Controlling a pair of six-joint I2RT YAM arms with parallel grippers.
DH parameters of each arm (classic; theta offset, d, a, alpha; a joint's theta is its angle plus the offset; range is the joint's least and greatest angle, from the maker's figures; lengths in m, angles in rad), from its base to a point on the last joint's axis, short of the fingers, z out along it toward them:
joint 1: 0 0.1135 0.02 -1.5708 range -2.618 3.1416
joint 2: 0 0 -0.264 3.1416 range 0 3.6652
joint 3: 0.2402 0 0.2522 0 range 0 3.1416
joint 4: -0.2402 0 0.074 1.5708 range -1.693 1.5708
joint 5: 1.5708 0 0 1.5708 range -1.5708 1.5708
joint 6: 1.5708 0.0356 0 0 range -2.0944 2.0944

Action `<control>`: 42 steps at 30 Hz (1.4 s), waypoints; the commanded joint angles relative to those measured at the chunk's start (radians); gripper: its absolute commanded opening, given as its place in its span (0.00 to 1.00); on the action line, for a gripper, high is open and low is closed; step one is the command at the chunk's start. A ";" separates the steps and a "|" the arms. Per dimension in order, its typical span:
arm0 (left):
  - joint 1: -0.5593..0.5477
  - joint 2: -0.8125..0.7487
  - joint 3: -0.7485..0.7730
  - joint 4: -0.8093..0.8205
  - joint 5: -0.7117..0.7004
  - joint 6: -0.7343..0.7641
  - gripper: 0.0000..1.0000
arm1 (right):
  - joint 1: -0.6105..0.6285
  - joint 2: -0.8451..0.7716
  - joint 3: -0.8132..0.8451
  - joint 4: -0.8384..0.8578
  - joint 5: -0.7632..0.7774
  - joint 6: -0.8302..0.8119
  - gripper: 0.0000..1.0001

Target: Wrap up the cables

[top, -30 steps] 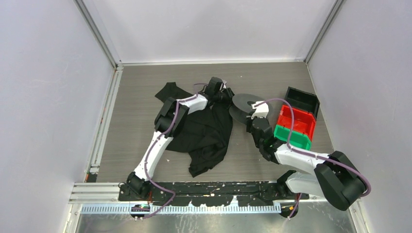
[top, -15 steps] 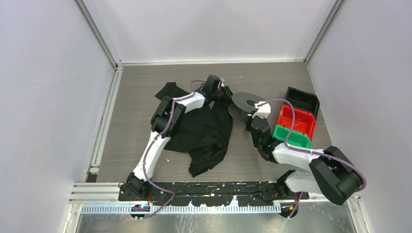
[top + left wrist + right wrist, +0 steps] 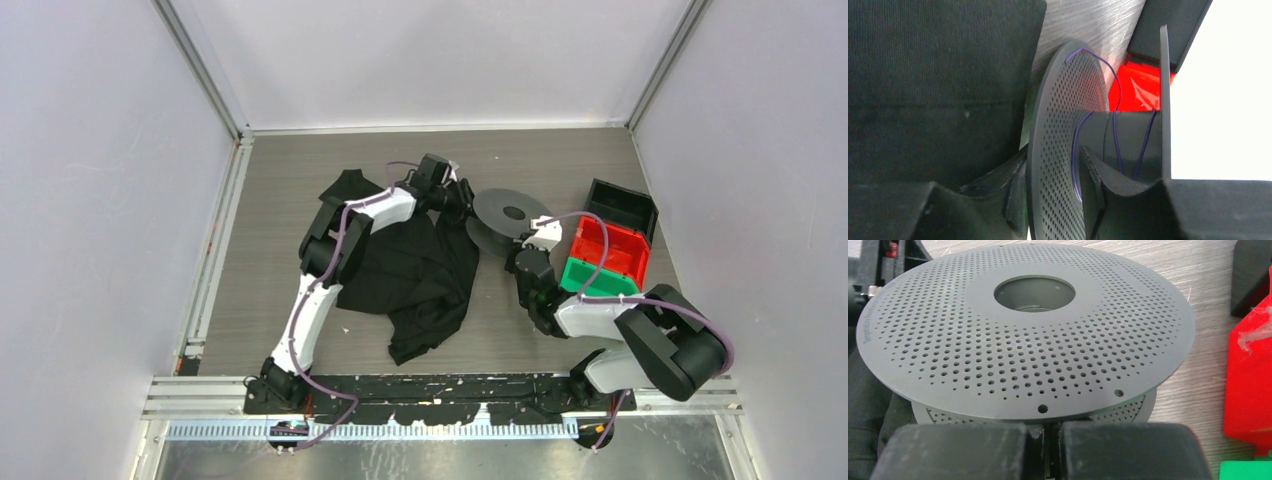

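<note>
The left fingers (image 3: 1105, 192) are opening around a flange of the grey perforated plastic spool (image 3: 1028, 335), whose hub carries thin purple wire (image 3: 1114, 140). The right fingers (image 3: 1128, 450) are clenched.

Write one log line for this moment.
left hand: opening around spool flange | right hand: shut, beside spool | wire: few turns on spool

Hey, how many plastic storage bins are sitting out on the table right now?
3, in a row on the right side: the black bin farthest back, the red bin in the middle, and the green bin nearest the arm bases. No others show.
</note>
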State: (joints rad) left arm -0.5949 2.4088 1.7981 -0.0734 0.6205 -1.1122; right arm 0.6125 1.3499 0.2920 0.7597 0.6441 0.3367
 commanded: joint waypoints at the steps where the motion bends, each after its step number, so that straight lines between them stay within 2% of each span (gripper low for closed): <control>1: 0.004 -0.117 -0.040 -0.050 0.002 0.067 0.41 | 0.003 0.031 -0.017 0.128 0.047 0.097 0.02; 4: 0.004 -0.144 -0.088 -0.030 0.011 0.057 0.46 | 0.003 0.065 -0.020 0.158 0.048 0.110 0.02; 15: 0.006 -0.258 -0.287 0.000 0.028 0.073 0.48 | -0.019 0.135 -0.026 0.222 0.080 0.200 0.02; 21: 0.006 -0.292 -0.362 0.018 0.060 0.093 0.56 | -0.041 0.187 -0.031 0.266 0.043 0.259 0.02; 27: 0.001 -0.309 -0.402 0.053 0.106 0.067 0.57 | -0.051 0.268 -0.030 0.348 0.011 0.300 0.02; 34: 0.001 -0.430 -0.530 0.029 0.156 0.101 0.57 | -0.052 0.294 -0.028 0.380 -0.010 0.302 0.02; 38: 0.000 -0.508 -0.561 -0.062 0.176 0.183 0.57 | -0.054 0.305 -0.026 0.393 -0.022 0.299 0.07; 42: 0.000 -0.559 -0.552 -0.149 0.202 0.258 0.57 | -0.054 0.317 -0.028 0.417 -0.039 0.296 0.19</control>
State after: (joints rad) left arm -0.5934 1.9316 1.2400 -0.1287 0.7605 -0.9565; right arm 0.5621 1.6547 0.2626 1.0763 0.6044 0.6060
